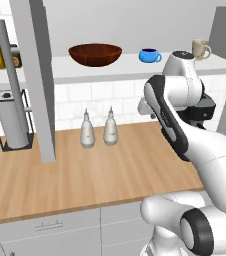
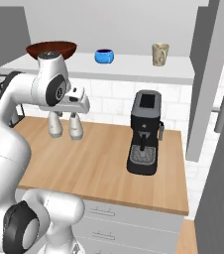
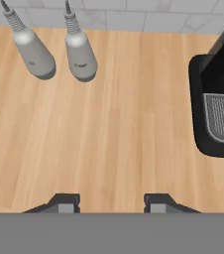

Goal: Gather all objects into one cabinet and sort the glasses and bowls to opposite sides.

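Here the end effector (image 3: 112,202) hangs over the bare wooden desk (image 3: 119,129), fingers parted with nothing between them, so that it looks straight down on the boards. Just beyond it, the two white-grey pear-shaped shakers (image 1: 98,129) stand side by side near the tiled wall, with the black coffee machine (image 2: 144,133) well apart to their right. Farthest back, on the pale shelf board of the open cabinet (image 1: 130,67), the dark reddish-brown wooden bowl (image 1: 95,54) sits left, while the squat blue cup (image 1: 149,55) and beige mug (image 1: 201,49) sit right, apparently sorted.
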